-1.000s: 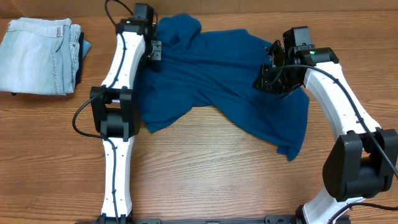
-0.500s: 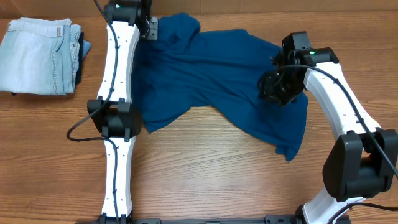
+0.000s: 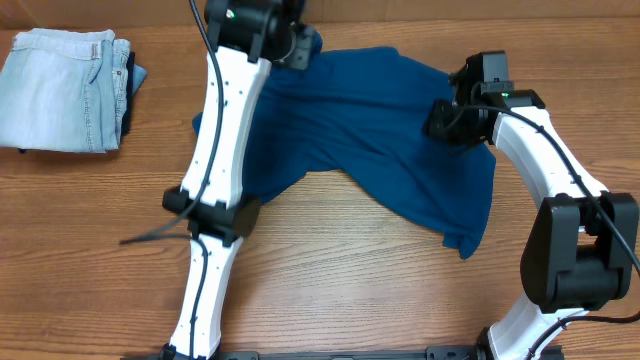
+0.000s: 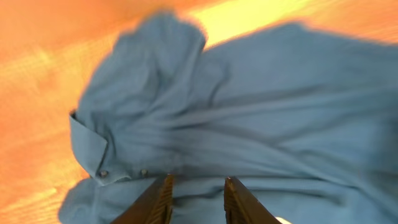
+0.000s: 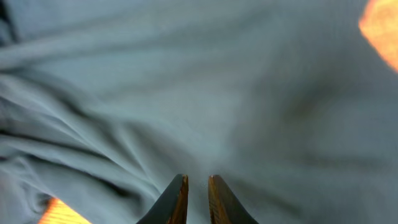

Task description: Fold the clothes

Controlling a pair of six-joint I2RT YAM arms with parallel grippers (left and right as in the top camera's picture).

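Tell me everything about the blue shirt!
The shirt is deep teal blue, soft-looking knit, with a collar and small buttons. It lies unfolded, spread and wrinkled, on the wooden table, one end bunched up at the back. The left arm crosses its left edge, the right arm its right side.

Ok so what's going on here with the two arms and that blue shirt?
Two robot arms are working on a dark blue polo shirt, which lies rumpled and unfolded on the wooden table. The left gripper hangs open above the collar end, holding nothing. The right gripper is over the shirt's right side, fingers nearly together; whether it pinches fabric is unclear. Folded jeans sit apart at the table's far left corner.
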